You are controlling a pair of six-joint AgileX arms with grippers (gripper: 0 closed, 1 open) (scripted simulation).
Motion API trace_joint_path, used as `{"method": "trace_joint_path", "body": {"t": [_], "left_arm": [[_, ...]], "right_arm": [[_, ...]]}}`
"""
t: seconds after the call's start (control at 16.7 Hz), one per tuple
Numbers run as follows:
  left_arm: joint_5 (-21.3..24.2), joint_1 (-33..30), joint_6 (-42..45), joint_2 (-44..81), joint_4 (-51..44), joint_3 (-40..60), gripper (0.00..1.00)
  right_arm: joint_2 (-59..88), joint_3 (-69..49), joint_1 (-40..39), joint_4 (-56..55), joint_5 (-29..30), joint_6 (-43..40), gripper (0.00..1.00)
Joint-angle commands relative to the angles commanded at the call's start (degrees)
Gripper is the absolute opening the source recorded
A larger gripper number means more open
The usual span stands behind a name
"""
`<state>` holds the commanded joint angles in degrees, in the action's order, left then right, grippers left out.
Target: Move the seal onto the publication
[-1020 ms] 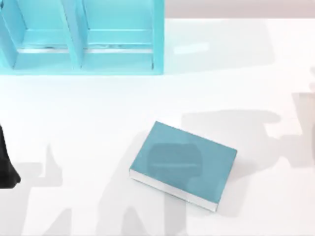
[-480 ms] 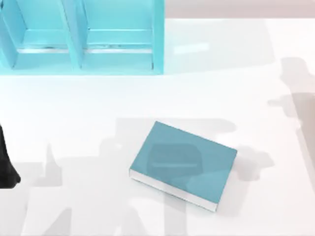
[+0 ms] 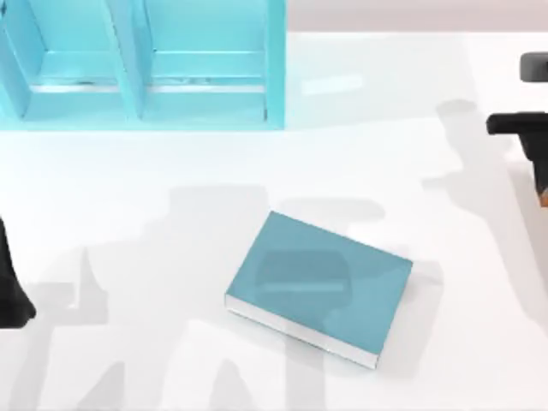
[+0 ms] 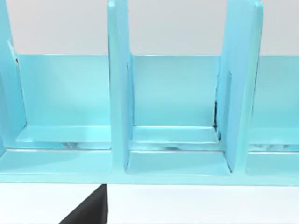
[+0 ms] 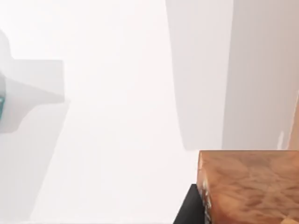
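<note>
The publication is a thick teal-blue book with white page edges, lying closed and askew at the table's middle. At the right edge of the top view my right gripper hangs from its dark arm, well to the right of the book, with an orange sliver of the seal below it. In the right wrist view the seal is an orange-amber block held close, with a dark finger against its side, above bare white table. My left arm is parked at the left edge.
A large light-blue shelf unit with upright dividers stands at the back left; the left wrist view faces its compartments. White table lies between the book and the right arm, crossed by grey arm shadows.
My right arm has come into the top view at the right edge, with the seal. The arm shadows have slid leftward across the table. The book and left arm have not moved.
</note>
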<state>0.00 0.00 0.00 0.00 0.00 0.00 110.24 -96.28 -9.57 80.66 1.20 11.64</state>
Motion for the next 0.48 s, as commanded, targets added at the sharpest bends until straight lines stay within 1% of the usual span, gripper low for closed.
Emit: {"method": "trace_joint_path", "body": {"t": [0.48], "left_arm": [[0.0,0.0,0.0,0.0,0.0,0.0,1.00]], "right_arm": [[10.6,-3.3,-25.8,-7.5,0.0,24.8,0.00]]}}
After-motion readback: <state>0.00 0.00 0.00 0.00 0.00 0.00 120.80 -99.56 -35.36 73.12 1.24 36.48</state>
